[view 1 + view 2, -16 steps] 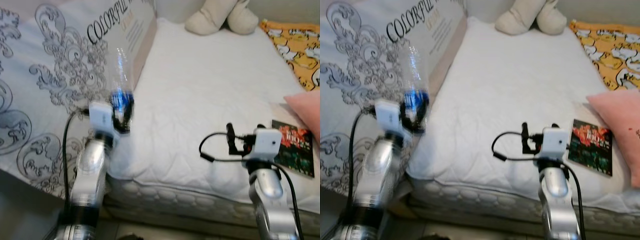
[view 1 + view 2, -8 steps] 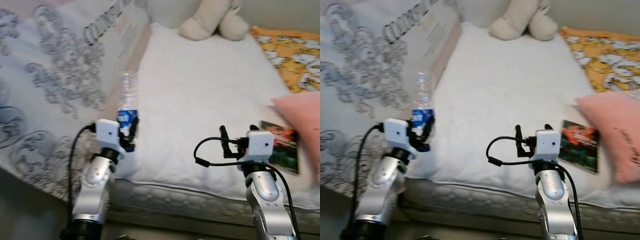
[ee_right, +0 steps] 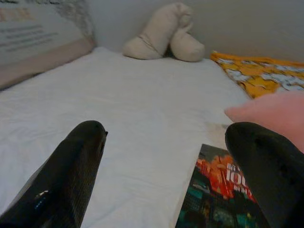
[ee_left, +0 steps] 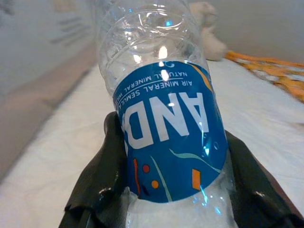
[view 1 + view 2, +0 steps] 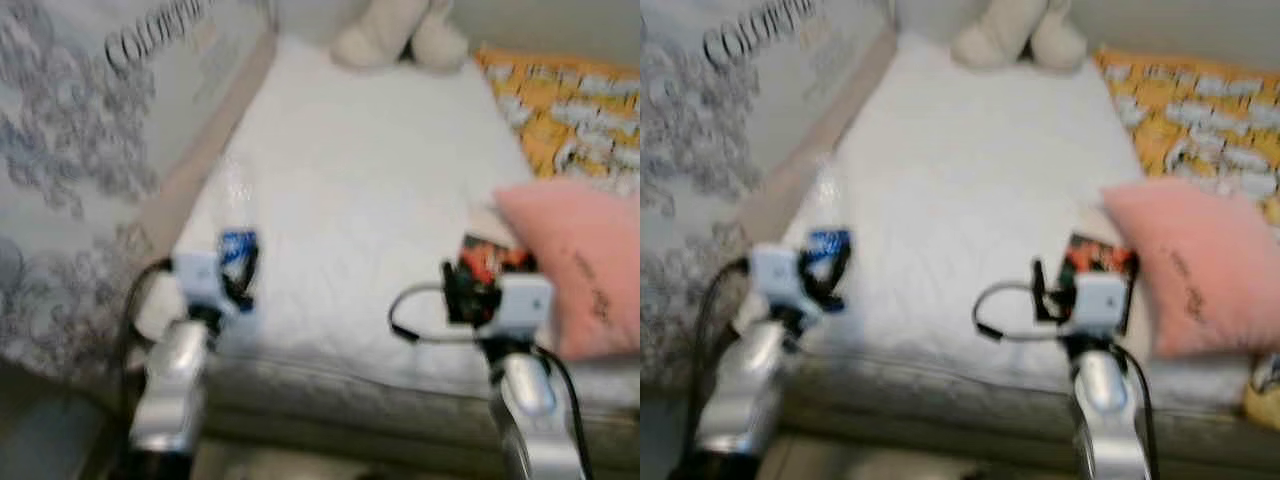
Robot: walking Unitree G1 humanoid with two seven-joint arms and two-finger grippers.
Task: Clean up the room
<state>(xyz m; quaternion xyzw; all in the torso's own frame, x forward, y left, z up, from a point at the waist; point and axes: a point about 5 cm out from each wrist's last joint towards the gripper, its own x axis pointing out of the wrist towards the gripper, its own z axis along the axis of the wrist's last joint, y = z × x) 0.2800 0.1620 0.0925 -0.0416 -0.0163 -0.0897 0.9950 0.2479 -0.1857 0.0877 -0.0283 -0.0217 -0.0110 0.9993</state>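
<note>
In the blurred left eye view, the left hand (image 5: 238,272) grips a clear, ribbed plastic water bottle with a blue label (image 5: 235,225), held upside down over the left edge of the white quilted mattress (image 5: 360,190), beside a pale patterned panel with curling grey scrollwork (image 5: 70,150). The right hand (image 5: 462,290) hovers low over the mattress near a glossy book with a red and dark cover (image 5: 490,258), which lies flat against a soft pink cushion (image 5: 575,265). A cream plush toy (image 5: 395,30) slumps at the head of the bed, next to an orange printed cloth (image 5: 565,110). The left wrist view shows the two black fingers (image 4: 102,180) clamped on either side of the bottle's smooth label, with crinkled transparent plastic above and below it. In the right wrist view the rounded black fingers (image 3: 76,171) are spread wide apart over the wrinkled white sheet, holding nothing, with the book's corner lying between them and the cushion just beyond.
</note>
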